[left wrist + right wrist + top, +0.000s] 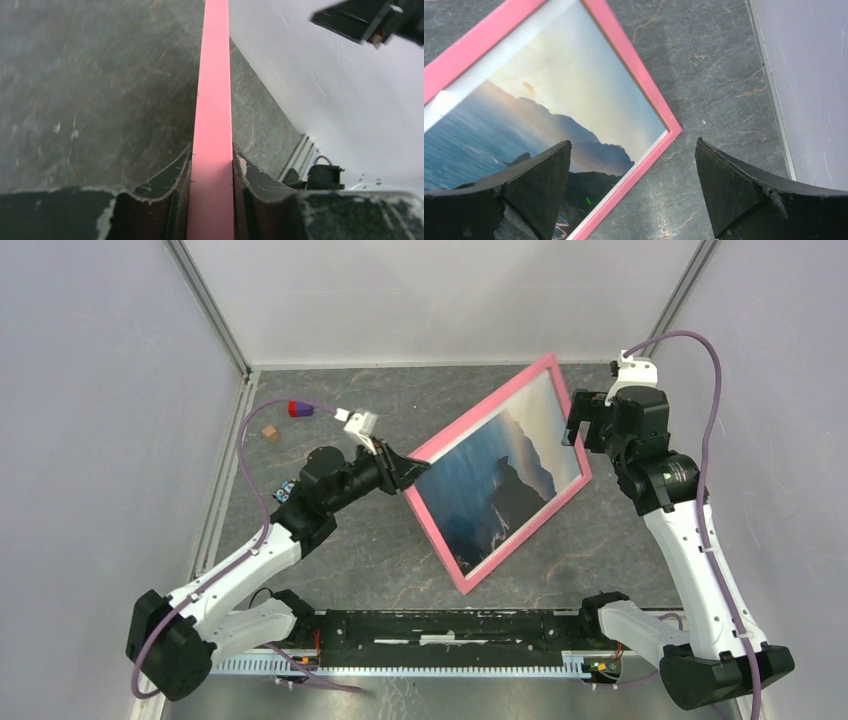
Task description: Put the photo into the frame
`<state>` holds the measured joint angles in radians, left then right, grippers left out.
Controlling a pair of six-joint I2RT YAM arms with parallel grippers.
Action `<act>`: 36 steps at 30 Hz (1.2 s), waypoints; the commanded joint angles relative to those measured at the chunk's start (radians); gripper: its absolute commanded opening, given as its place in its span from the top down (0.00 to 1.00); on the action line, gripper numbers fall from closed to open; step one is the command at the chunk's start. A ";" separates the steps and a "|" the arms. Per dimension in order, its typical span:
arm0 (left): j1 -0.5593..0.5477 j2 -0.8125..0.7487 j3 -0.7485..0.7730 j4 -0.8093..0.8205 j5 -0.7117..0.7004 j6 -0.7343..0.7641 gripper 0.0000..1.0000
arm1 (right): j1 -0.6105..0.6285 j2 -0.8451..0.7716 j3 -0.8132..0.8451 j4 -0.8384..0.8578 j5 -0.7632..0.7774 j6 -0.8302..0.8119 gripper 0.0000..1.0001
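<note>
The pink frame [478, 410] sits at a slant over the middle of the table, and the photo [500, 475] of cliffs, sea and sky shows inside it. My left gripper [412, 468] is shut on the far end of the frame's left edge. In the left wrist view that pink edge [214, 100] runs straight up between the pads of the left gripper [212, 165]. My right gripper [572, 425] hangs open by the frame's far right side. In the right wrist view the right gripper [633, 141] holds nothing, and the frame's corner [634, 70] and photo [549, 100] lie below it.
A small red and purple block [299, 408] and a brown cube [270, 431] lie at the far left of the dark stone-patterned table [330, 550]. Pale walls close in the left, back and right. The arms' base rail [450, 630] runs along the near edge.
</note>
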<state>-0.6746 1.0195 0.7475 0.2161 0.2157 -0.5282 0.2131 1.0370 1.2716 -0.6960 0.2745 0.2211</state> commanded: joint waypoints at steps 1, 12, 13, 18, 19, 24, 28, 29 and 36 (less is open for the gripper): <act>0.197 -0.064 -0.111 0.128 0.181 -0.387 0.98 | -0.006 -0.020 -0.026 0.028 0.013 -0.011 0.02; 0.494 -0.062 -0.357 0.166 0.272 -0.481 0.98 | -0.007 -0.030 -0.059 0.034 -0.028 -0.018 0.02; 0.495 -0.048 -0.359 0.149 0.281 -0.466 0.98 | -0.008 -0.036 -0.062 0.037 -0.033 -0.022 0.02; 0.528 0.013 -0.382 0.042 0.278 -0.431 0.98 | -0.008 -0.052 -0.085 0.046 -0.062 -0.035 0.02; 0.530 0.019 -0.384 0.023 0.268 -0.419 0.98 | -0.005 -0.054 -0.087 0.047 -0.065 -0.038 0.02; 0.532 0.027 -0.388 -0.074 0.164 -0.340 0.97 | -0.008 -0.066 -0.090 0.046 -0.082 -0.046 0.02; 0.533 0.022 -0.424 -0.041 0.097 -0.344 0.93 | -0.008 -0.075 -0.092 0.048 -0.090 -0.056 0.02; 0.533 0.028 -0.432 -0.035 0.082 -0.348 0.92 | -0.008 -0.075 -0.092 0.049 -0.088 -0.059 0.02; 0.539 0.127 -0.452 0.049 0.091 -0.421 0.83 | -0.008 -0.084 -0.092 0.037 -0.083 -0.075 0.02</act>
<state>-0.1406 1.0851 0.3275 0.3386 0.4438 -1.0481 0.2073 0.9718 1.1809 -0.6880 0.1925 0.1726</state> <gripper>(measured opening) 0.393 0.979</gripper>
